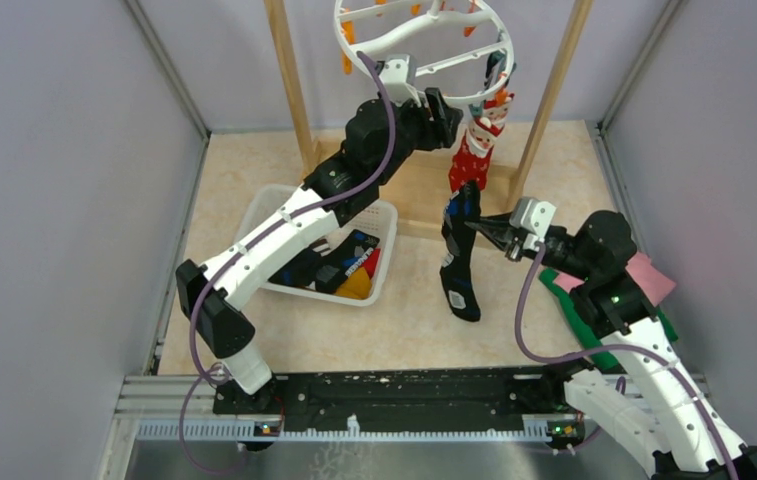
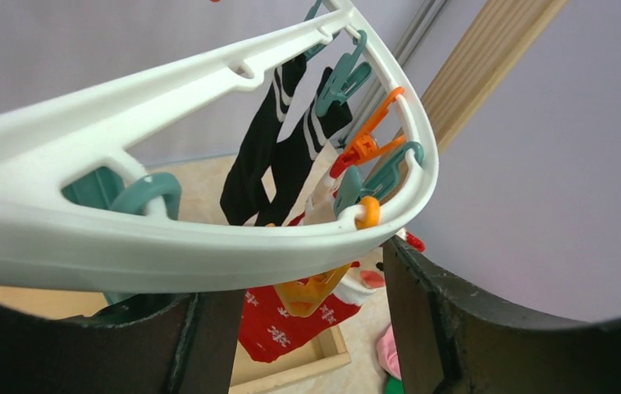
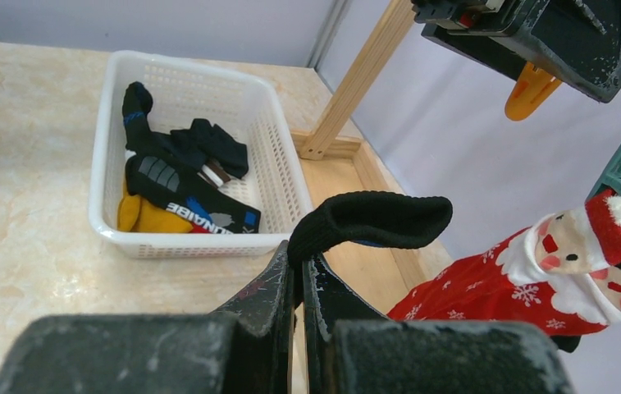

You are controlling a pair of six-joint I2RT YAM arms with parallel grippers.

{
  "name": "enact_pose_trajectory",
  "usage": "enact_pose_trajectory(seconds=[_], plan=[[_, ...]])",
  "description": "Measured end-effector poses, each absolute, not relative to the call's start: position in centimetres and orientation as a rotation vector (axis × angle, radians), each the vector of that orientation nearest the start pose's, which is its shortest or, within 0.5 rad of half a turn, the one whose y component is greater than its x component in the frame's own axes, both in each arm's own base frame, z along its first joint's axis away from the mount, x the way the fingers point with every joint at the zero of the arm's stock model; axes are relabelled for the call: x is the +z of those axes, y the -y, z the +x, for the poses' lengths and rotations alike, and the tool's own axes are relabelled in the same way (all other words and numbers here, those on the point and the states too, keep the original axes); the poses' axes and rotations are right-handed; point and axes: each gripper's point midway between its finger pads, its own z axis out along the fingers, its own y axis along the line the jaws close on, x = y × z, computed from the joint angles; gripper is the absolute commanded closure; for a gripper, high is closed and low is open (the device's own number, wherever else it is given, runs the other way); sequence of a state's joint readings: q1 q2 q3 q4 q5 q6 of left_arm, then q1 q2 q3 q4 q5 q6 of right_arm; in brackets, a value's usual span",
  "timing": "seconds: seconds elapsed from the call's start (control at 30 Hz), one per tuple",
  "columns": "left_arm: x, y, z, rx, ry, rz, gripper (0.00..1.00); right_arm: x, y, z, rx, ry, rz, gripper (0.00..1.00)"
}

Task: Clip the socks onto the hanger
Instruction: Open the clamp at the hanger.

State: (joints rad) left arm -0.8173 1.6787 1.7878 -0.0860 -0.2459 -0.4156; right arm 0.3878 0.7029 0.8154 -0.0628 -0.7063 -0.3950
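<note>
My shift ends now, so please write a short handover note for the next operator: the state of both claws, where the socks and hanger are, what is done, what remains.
Left claw: open, up at the hanger rim, fingers either side of an orange peg, not touching it.
Right claw: shut on a black sock near one end; the rest hangs from it, beside the hanger.
Done: red sock and black striped socks hang clipped.
Left: clip the held sock, then the basket socks in the white basket.
</note>
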Motion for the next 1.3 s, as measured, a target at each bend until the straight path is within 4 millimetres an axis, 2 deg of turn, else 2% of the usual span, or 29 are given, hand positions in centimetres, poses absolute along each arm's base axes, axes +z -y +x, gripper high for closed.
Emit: enact_pose_trajectory(seconds=[0.23, 0.33, 0.53, 0.8, 0.97, 1.1, 1.3], plan=[[43.7, 37.3, 38.5, -0.776, -1.567, 0.119, 0.43, 34.5, -19.8, 21.8, 0.532, -1.127, -1.068, 1.0], [44.0, 37.2, 38.6, -0.771, -1.555, 0.119, 0.55, 34.4, -19.8, 21.9, 0.534, -1.13, -1.065, 1.0], [44.2, 37.1, 38.6, -0.762, -1.545, 0.115, 0.64, 34.4, -19.8, 21.9, 0.536, -1.133, -1.064, 1.0], [44.2, 37.1, 38.7, -0.754, -1.541, 0.124, 0.96, 34.1, -19.9, 22.1, 0.544, -1.14, -1.069, 1.0], [44.4, 37.1, 38.6, -0.76, -1.537, 0.125, 0.99, 33.6, -20.1, 22.5, 0.551, -1.155, -1.077, 1.0], [45.1, 37.1, 38.5, -0.772, -1.527, 0.114, 1.0, 33.7, -20.4, 23.7, 0.54, -1.171, -1.086, 1.0], [45.9, 36.9, 38.0, -0.769, -1.538, 0.084, 1.0, 35.3, -20.8, 26.3, 0.483, -1.166, -1.092, 1.0]])
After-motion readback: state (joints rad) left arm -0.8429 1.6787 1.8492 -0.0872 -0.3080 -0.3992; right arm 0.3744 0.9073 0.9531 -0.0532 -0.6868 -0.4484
